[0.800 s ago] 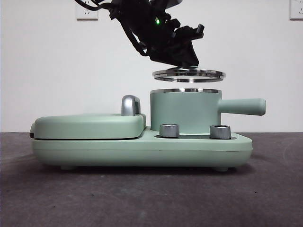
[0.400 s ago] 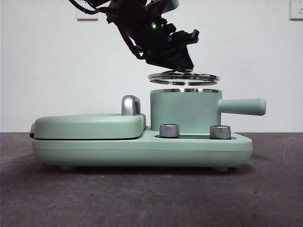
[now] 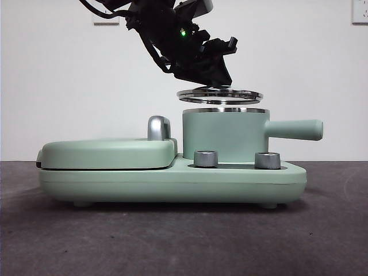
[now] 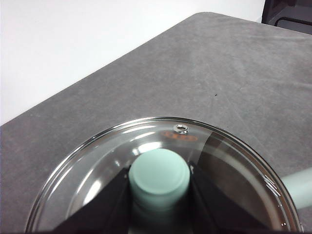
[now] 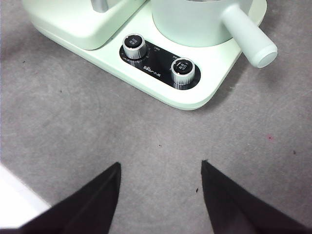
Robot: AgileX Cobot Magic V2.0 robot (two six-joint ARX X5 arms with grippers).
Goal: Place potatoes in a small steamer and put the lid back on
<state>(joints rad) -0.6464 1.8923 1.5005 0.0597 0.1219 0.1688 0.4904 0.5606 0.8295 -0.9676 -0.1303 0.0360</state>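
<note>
My left gripper point(image 3: 214, 77) is shut on the mint-green knob point(image 4: 159, 178) of the clear glass lid point(image 3: 219, 95). It holds the lid level, a short gap above the steel rim of the small steamer point(image 3: 224, 137). The lid point(image 4: 234, 161) fills the lower half of the left wrist view, and an orange-brown patch shows through the glass near its vent hole. The steamer point(image 5: 195, 22) has a straight green side handle point(image 3: 294, 129). The potatoes are hidden inside the pot from the front. My right gripper point(image 5: 160, 187) hangs open over the grey table in front of the appliance.
The steamer stands on a mint-green cooker base point(image 3: 172, 181) with two steel dials point(image 5: 134, 46). A flat hinged griddle point(image 3: 106, 152) with a chrome handle point(image 3: 158, 127) takes up the base's other half. A dark grey mat point(image 3: 184, 241) covers the table.
The left gripper has carried the lid leftward and slightly down, so that it now sits nearly centred over the steamer's rim. The steamer and the base have not moved.
</note>
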